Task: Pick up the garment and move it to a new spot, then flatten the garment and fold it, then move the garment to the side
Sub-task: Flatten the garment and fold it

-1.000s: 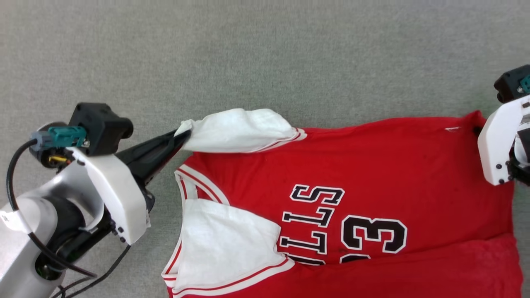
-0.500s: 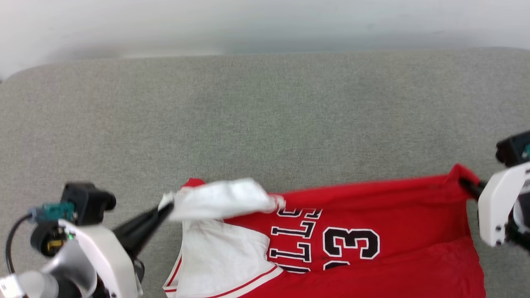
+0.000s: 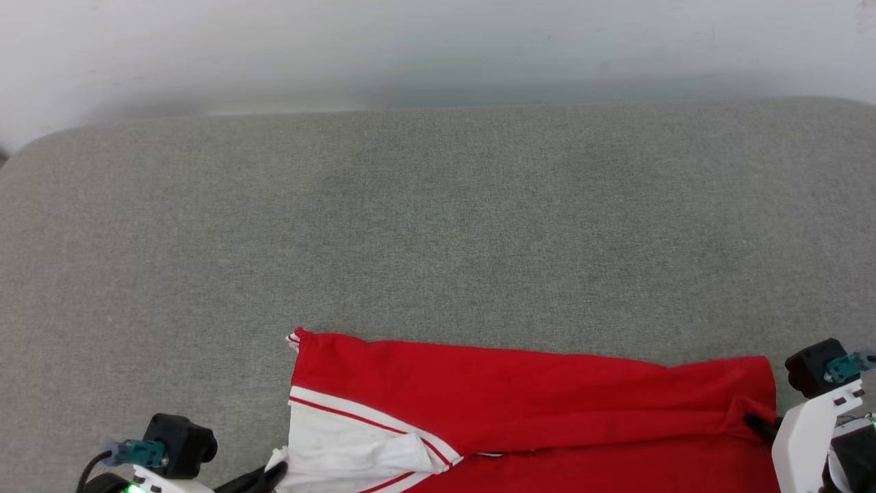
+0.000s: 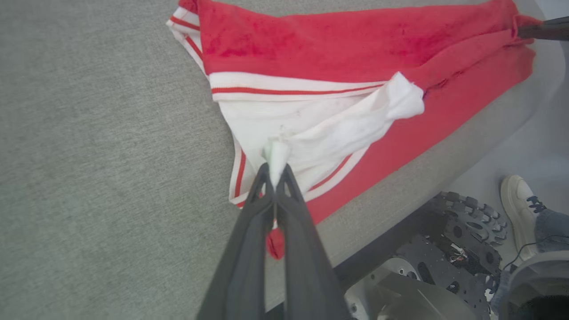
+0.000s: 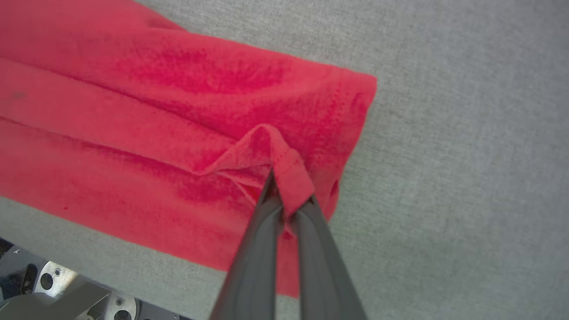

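Clamped tight on the garment (image 3: 534,383) at 2 points, left gripper (image 4: 275,171) pinching a white sleeve tip (image 4: 276,153) and right gripper (image 5: 284,195) a red hem corner (image 5: 289,171), probably to lay its far half over lengthwise at the grey cushion's (image 3: 438,226) near edge.

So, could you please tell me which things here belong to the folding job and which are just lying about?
Job: the garment; left claw, shut on its white sleeve; right claw, shut on its red hem.
Lying about: a person's white shoe; the dark wheel beside it.
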